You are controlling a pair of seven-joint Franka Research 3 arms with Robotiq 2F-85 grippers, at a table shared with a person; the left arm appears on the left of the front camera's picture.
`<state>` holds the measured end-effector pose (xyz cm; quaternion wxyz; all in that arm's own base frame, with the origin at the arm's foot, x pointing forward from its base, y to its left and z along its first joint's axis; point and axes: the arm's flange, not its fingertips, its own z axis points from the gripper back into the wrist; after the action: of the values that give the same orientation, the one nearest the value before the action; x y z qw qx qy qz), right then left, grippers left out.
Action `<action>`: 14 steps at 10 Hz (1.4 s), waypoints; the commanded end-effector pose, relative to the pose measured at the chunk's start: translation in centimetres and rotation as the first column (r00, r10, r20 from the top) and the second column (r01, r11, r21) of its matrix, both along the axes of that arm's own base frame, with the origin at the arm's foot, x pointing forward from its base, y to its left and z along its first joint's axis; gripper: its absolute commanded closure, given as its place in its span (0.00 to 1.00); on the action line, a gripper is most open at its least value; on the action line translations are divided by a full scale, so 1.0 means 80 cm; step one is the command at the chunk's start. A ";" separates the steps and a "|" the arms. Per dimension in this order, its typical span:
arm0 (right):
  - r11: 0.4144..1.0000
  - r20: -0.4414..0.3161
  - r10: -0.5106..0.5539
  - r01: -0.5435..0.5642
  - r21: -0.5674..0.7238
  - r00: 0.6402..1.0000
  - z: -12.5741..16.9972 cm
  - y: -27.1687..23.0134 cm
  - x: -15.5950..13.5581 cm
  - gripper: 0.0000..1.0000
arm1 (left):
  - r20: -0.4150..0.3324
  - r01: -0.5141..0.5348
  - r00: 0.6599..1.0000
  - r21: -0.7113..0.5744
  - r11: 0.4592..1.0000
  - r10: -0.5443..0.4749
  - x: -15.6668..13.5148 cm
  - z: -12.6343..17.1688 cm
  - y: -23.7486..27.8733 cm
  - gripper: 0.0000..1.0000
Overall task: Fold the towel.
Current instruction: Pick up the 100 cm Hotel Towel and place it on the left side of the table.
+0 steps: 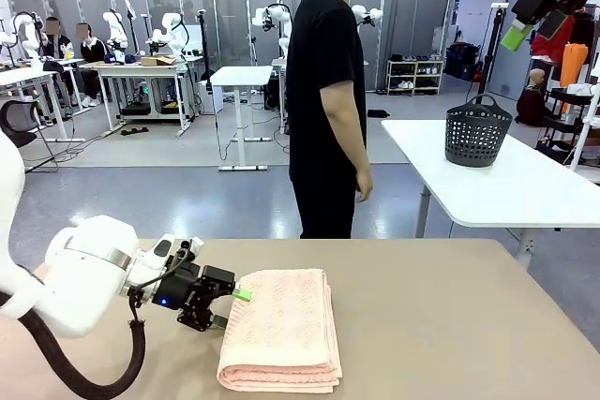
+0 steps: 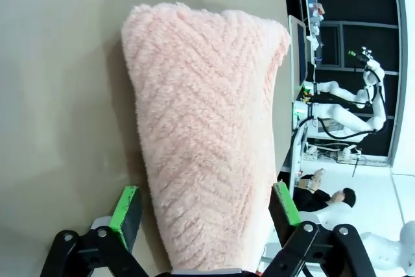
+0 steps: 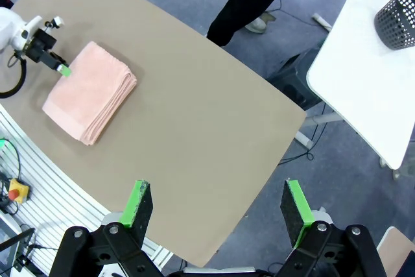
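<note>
Towel is folded into a thick multi-layer stack on the brown table, left of centre on the near side, long axis running toward the person. Left end effector is low at the towel's left edge, fingers straddling that edge: in the left wrist view the towel runs up between the two green pads, a narrow gap showing on each side, so spread around it and not pinching. Right end effector is raised high above the table's right part, fingers wide apart with nothing between them, looking down at the towel and left end effector. Person stands at the far side, side-on, hands down. Dark basket sits on a white table behind
</note>
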<state>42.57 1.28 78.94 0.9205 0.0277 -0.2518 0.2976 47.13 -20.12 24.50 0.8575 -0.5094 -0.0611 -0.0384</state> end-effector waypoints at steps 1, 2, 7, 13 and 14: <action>1.000 -0.002 -0.004 0.004 0.001 1.000 0.000 -0.001 -0.001 0.00 | 0.006 0.012 1.000 -0.063 0.998 -0.012 -0.004 -0.022 -0.018 0.22; 1.000 -0.002 -0.004 0.004 0.001 1.000 0.000 -0.001 -0.001 0.00 | 0.011 0.018 1.000 -0.077 0.997 -0.018 -0.007 -0.020 -0.022 0.32; 1.000 -0.002 -0.004 0.004 0.001 1.000 0.000 -0.001 -0.001 0.00 | 0.042 0.007 0.999 -0.127 0.992 -0.002 -0.013 -0.006 -0.020 1.00; 1.000 -0.002 -0.004 0.004 0.001 1.000 0.000 -0.001 -0.001 0.00 | 0.054 0.011 0.999 -0.149 0.989 -0.003 -0.012 0.000 -0.027 1.00; 1.000 -0.002 -0.004 0.004 0.001 1.000 0.000 -0.001 -0.001 0.00 | 0.049 0.025 0.999 -0.199 0.980 -0.015 -0.008 -0.003 -0.034 1.00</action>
<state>42.57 1.28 78.94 0.9205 0.0277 -0.2518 0.2976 46.42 -22.28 24.47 0.8244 -0.5600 -0.0658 -0.0486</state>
